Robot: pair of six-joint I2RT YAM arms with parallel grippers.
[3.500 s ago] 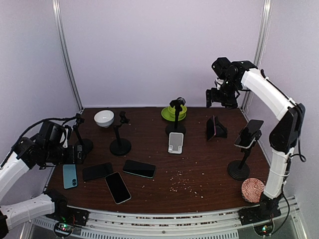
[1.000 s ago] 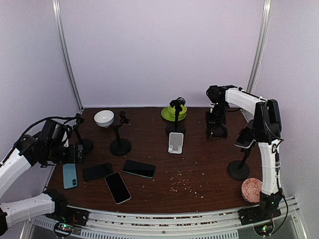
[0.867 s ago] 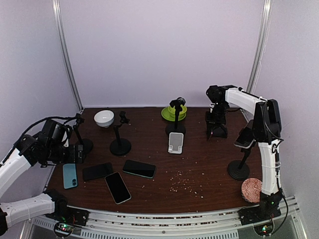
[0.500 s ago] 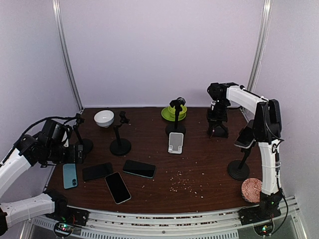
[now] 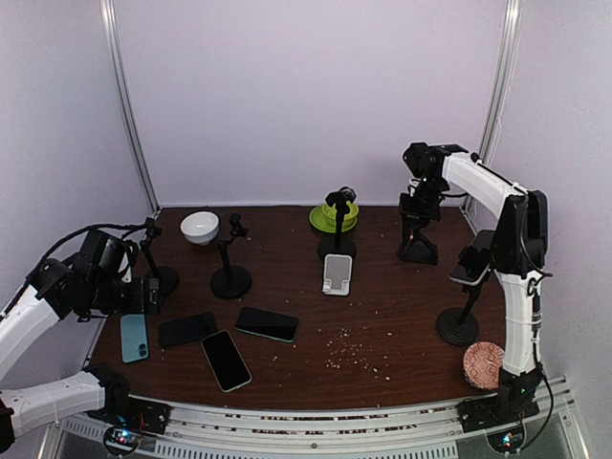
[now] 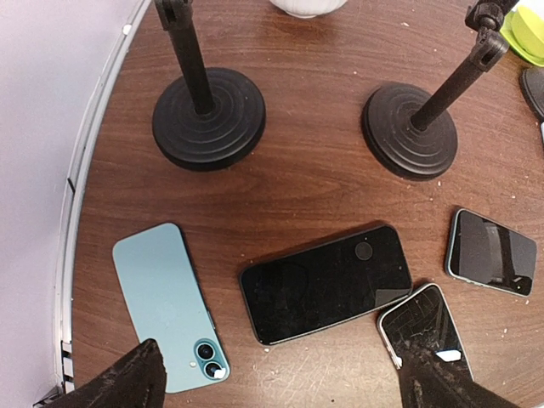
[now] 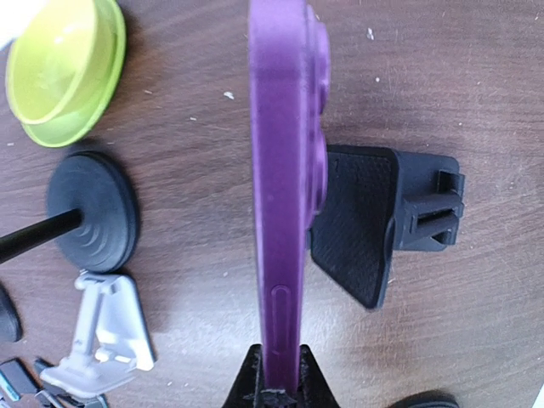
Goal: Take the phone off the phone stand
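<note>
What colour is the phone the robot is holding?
It's a purple slim phone, clearest in the right wrist view.

The purple phone (image 7: 280,170) is cut off at the top edge

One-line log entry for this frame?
right pincer: shut on purple phone | purple phone: held above black stand | left pincer: open, over loose phones

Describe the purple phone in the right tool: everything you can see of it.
The purple phone shows edge-on: a matte, rubbery-looking case, a long side button, raised camera bumps facing the black stand. The right tool is shut on one end, holding it on edge above the wooden table; it appears clear of the stand.
</note>
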